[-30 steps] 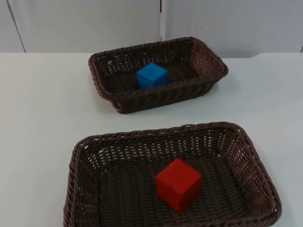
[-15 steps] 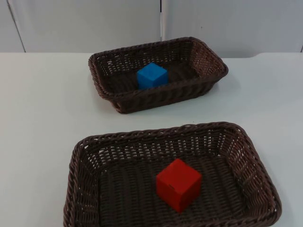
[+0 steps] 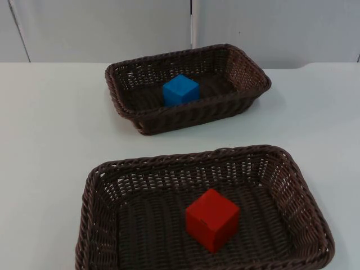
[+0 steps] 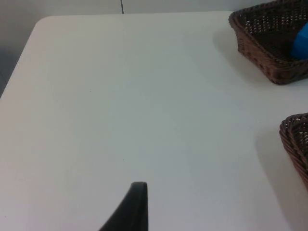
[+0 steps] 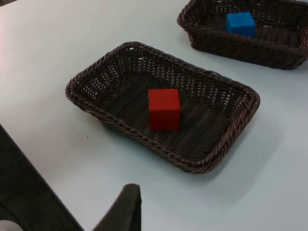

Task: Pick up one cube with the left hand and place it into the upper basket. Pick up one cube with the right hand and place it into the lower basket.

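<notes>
A blue cube [image 3: 181, 90] lies inside the upper wicker basket [image 3: 188, 117] at the back of the table. A red cube [image 3: 212, 218] rests on the floor of the lower wicker basket [image 3: 191, 158] at the front. My left gripper [image 4: 135, 209] hangs over bare table well to the side of both baskets, with the upper basket [image 4: 267, 45], the blue cube [image 4: 301, 42] and a bit of the lower basket [image 4: 294, 140] beyond it. My right gripper [image 5: 126, 208] hovers off the lower basket [image 5: 103, 65], apart from the red cube [image 5: 164, 109]; the blue cube [image 5: 240, 22] lies further off. Neither gripper holds anything I can see.
The white table top [image 3: 50, 129] runs back to the grey partition wall [image 3: 112, 28]. A rounded table corner [image 4: 41, 21] lies ahead of the left gripper. A dark drop past the table edge [image 5: 24, 192] runs beside the right gripper.
</notes>
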Motion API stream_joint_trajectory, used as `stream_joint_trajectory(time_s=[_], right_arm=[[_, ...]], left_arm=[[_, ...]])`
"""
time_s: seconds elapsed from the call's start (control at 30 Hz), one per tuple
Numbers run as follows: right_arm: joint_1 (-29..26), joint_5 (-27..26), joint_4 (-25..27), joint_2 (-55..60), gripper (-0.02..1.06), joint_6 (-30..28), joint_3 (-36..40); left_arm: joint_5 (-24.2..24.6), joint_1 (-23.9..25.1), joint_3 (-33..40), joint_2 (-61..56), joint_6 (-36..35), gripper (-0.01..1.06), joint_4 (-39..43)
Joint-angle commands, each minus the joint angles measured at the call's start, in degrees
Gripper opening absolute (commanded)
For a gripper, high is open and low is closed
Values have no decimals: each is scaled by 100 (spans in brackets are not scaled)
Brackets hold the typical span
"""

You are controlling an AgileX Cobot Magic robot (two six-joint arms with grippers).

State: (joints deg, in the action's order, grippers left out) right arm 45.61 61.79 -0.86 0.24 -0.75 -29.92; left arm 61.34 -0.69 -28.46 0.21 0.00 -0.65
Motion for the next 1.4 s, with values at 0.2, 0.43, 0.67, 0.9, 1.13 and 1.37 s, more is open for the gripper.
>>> stream_joint_trajectory(time_s=[0.2, 0.43, 0.67, 0.9, 1.13, 1.37], right_arm=[[17, 0, 1, -24, 105, 3, 38], [17, 0, 1, -24, 105, 3, 38], [-13, 0, 1, -24, 105, 3, 38], [-778, 0, 1, -24, 105, 3, 38], [-1842, 0, 1, -24, 105, 3, 38], [-2772, 0, 1, -24, 105, 3, 38]], left_arm=[[25, 15, 24, -21, 0, 105, 1], [25, 15, 24, -21, 0, 105, 1], [25, 15, 24, -21, 0, 105, 1], [25, 15, 24, -21, 0, 105, 1], [25, 15, 24, -21, 0, 105, 1], [25, 15, 24, -21, 0, 105, 1]])
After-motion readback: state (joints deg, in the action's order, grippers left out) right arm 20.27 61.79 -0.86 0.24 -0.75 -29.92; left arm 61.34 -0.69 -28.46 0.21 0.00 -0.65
